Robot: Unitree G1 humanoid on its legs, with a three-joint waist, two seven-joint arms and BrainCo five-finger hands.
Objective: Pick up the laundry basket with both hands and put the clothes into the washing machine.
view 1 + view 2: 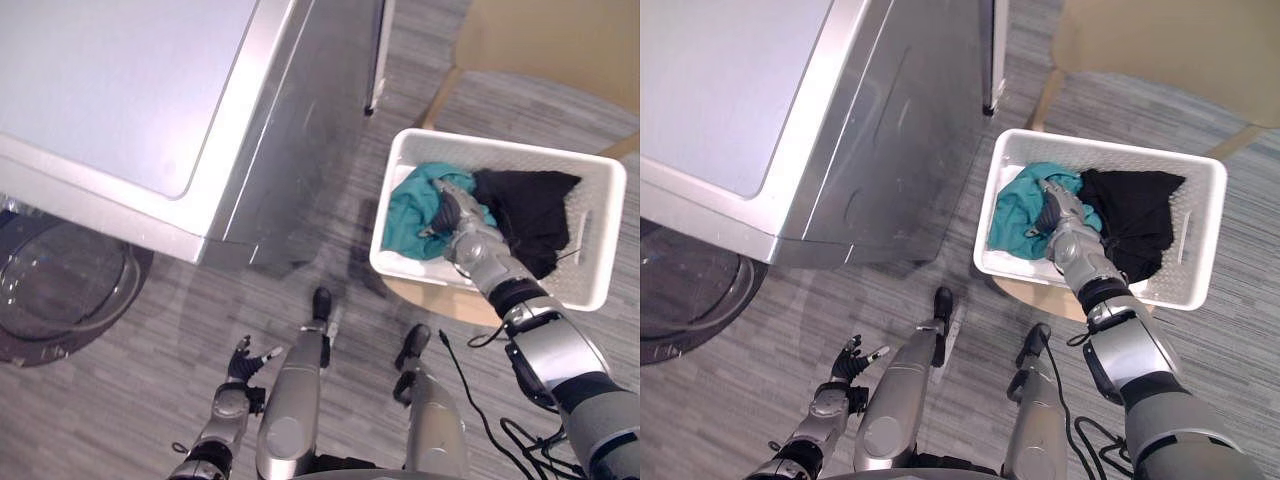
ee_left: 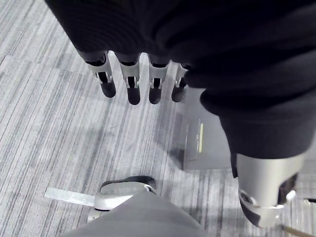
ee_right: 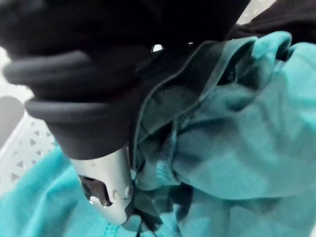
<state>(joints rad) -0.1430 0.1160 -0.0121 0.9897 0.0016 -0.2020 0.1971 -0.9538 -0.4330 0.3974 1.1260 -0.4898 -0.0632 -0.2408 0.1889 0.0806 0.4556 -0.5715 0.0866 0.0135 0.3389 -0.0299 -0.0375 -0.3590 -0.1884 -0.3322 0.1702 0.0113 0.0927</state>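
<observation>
Basket position: I see the white laundry basket (image 1: pixel 510 150) on a tan chair ahead and to the right of the robot. It is just beside the lower right corner of the washing machine (image 1: pixel 120 90). A tan surface shows under its near edge.
Basket long axis: it runs across the view from left to right, with the right end swung slightly toward the robot. The short left end points at the machine's side. The short right end carries a handle slot (image 1: pixel 583 235).
Basket attitude: it is upright with the mouth facing up, and neither hand is on its rim.
Contents: the teal garment (image 1: pixel 410 215) is bunched in the half nearer the machine. The black garment (image 1: pixel 525 210) fills the other half and touches the teal one at the middle.
Right hand: the right hand (image 1: pixel 452 213) is down inside the basket on the teal garment. Its fingers are spread on the cloth, and its thumb (image 3: pixel 106 190) lies against a gathered fold, but it does not yet grip the teal fabric.
Left hand: the left hand (image 1: pixel 243 362) is low at the robot's left side, over bare floor and well apart from the basket. Its fingers (image 2: pixel 129 84) are straight in a row with nothing in them.
Machine: its flat top faces the camera. Its round door (image 1: pixel 60 290) stands swung out at the lower left.
Background: the tan chair's back stands beyond the basket.
</observation>
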